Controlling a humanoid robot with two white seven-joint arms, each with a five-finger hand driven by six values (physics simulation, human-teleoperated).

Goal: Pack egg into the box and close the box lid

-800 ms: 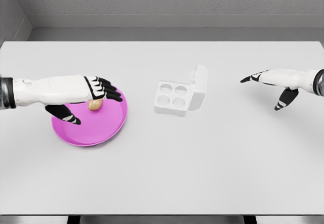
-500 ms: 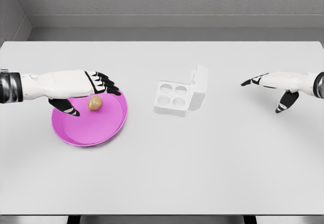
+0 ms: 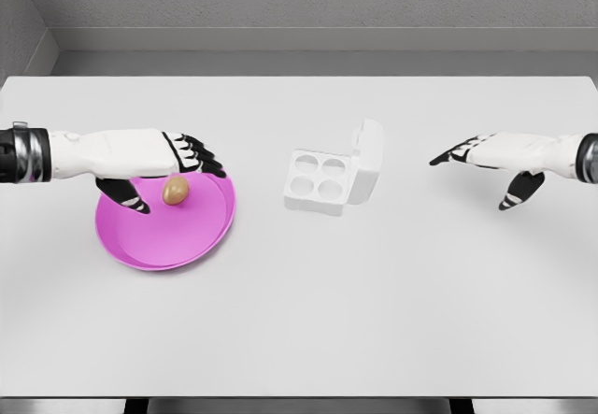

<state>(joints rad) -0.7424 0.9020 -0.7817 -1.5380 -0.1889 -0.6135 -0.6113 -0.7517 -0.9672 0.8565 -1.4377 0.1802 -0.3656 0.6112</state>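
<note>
A tan egg (image 3: 175,191) lies on a pink plate (image 3: 168,241) at the left of the white table. My left hand (image 3: 168,176) hovers over the plate's back edge, fingers spread, thumb just left of the egg, holding nothing. A white egg box (image 3: 319,180) with four empty round cups sits in the middle, its lid (image 3: 368,159) standing open on the right side. My right hand (image 3: 472,166) floats open to the right of the box, fingers pointing left toward the lid, well apart from it.
The white table (image 3: 299,321) stretches wide around the plate and box. A grey wall runs behind its far edge.
My left hand has lifted and moved toward the table's far edge, uncovering the egg, which stays on the plate. My right hand has crept a little left toward the box.
</note>
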